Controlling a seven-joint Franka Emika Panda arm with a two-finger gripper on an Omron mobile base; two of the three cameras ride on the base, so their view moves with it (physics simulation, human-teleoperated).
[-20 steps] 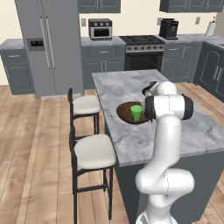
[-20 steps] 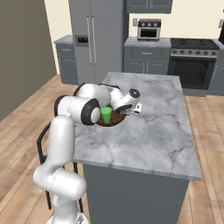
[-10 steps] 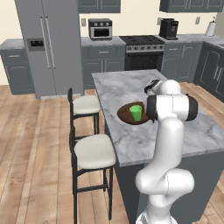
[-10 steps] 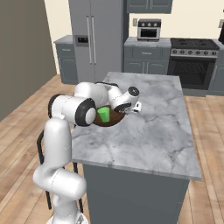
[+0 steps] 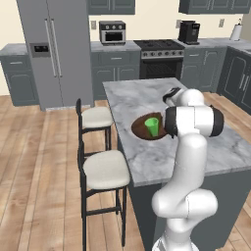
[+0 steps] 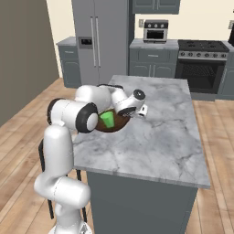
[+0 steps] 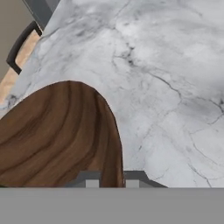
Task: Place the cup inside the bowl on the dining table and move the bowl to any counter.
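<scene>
A: Cup (image 5: 152, 126), 1 item, bright green tumbler with no handle: you have it leaning inside the bowl (image 5: 145, 129), roughly at the centre.

B: And the bowl?

A: Bowl, 1 item, wide, shallow, dark brown wood with visible grain. You will find it on the dining table (image 5: 147, 154), on the white grey-veined marble top, near the long edge that faces the 2 stools (image 5: 104, 168). In the right base view the cup (image 6: 108, 119) shows behind the forearm, with the bowl's (image 6: 113, 127) rim curving out below it.

B: State of your hand?

A: Gripper (image 7: 111, 179), 1 unit, 2 dark fingers. In the hand view you see the 2 tips standing close together with the bowl's (image 7: 61, 135) rim running between them, so the jaws are nearly closed and pinch the rim on the side away from the stools. The cup is not in the grip. From the right base view the gripper (image 6: 128, 113) sits low at that same edge, wrist bent down over the marble (image 6: 151, 137).

B: Other fixtures?

A: Steel refrigerator (image 5: 56, 51), 1, on the far wall. Black range (image 5: 159, 59), 1, to its right. Toaster oven (image 5: 112, 32), 1, on the countertop between them. Coffee machine (image 5: 188, 32), 1, right of the range.
</scene>
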